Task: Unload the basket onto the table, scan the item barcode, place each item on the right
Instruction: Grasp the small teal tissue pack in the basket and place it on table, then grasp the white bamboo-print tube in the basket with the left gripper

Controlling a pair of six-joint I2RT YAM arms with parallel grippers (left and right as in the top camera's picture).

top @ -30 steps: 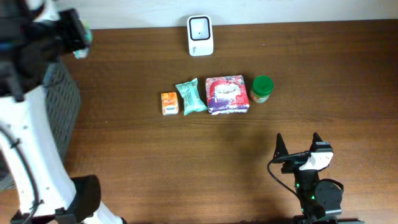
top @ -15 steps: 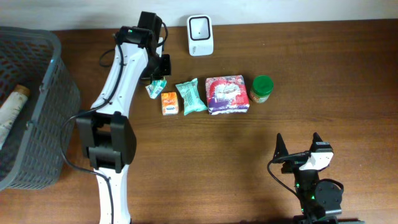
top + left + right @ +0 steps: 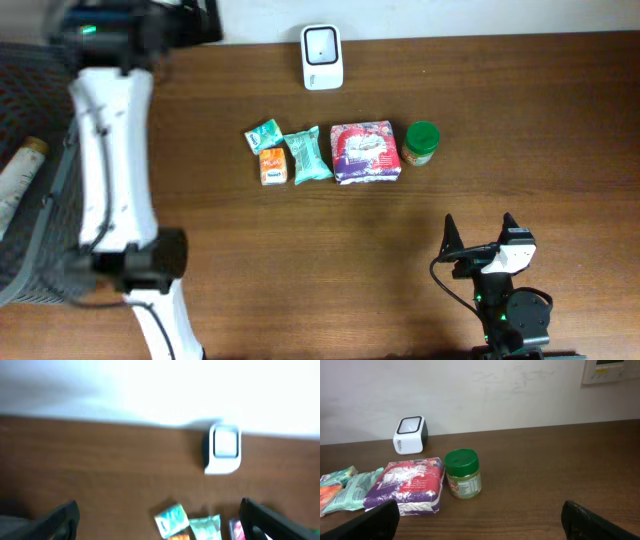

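Two grippers standing wide, holding nothing: left gripper showing blurred, right gripper facing jar. Basket running off edge, contents unclear.

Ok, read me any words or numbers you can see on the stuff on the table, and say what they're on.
Nothing can be read for certain.
Jar label: too small.
Pink pack: print blurred.
Orange box: white mark, too small.
Scanner: lettering too small.
Wall panel: too small.
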